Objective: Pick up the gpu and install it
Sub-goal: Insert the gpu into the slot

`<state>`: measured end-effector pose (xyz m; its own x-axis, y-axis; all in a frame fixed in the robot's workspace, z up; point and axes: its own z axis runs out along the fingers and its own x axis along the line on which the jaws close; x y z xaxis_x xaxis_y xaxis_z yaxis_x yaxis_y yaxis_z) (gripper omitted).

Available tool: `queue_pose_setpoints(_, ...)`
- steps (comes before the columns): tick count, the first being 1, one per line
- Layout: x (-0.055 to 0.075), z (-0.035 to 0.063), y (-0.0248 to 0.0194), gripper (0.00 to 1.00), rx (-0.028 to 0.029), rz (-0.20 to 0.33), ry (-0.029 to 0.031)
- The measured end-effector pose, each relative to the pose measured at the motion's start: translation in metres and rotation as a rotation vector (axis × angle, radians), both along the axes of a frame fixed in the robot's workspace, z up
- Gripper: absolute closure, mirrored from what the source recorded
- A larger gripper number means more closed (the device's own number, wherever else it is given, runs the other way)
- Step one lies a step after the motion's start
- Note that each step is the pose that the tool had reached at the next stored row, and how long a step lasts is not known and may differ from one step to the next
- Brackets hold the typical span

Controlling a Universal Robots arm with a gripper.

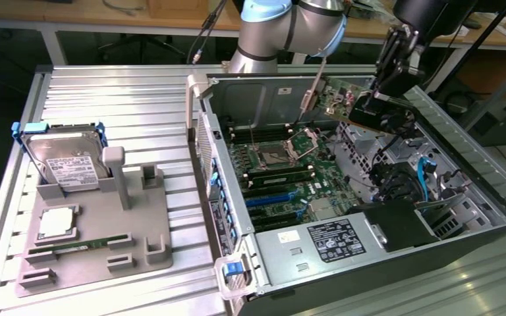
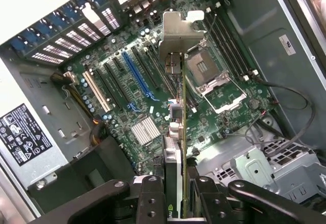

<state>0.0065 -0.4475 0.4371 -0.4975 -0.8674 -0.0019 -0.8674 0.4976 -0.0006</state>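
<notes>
The arm (image 1: 284,26) stood over the far end of the open computer case (image 1: 477,178), its pale blue and grey joints high in the exterior view and its black wrist angled down into the case. The gripper (image 1: 374,108) hung above the inside of the case, towards the exterior view's right, its fingers pressed onto the gpu (image 1: 341,99) from both flat sides. The gpu hung in the air, clear of the motherboard (image 1: 279,172), with its long silvery bracket (image 1: 308,99) pointing down at the far edge of the board.

In the wrist view the gripper (image 2: 178,196) pinched the gpu (image 2: 177,112) edge-on; the card's bracket (image 2: 179,30) lay over the area beside the CPU socket (image 2: 204,71), and the blue slot (image 2: 135,76) sat apart from it to one side.

The case lay on its side on a ribbed metal table (image 1: 121,99). On the exterior view's left stood a grey moulded holder (image 1: 143,227), matte and blocky, carrying a silver hard drive (image 1: 64,161) upright in a blue frame and a thin green memory stick (image 1: 77,245) lying flat. A wooden workbench (image 1: 68,13) ran along the background.

The motherboard was green and crowded with black slots, and a boxy silver power supply (image 1: 328,243) with a black label filled the near corner of the case
</notes>
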Motion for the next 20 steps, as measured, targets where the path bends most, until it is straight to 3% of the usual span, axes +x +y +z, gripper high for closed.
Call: queue_pose_setpoints(20, 0.0, 0.0, 0.0001, 0.73, 0.0001, 0.165, 0.0)
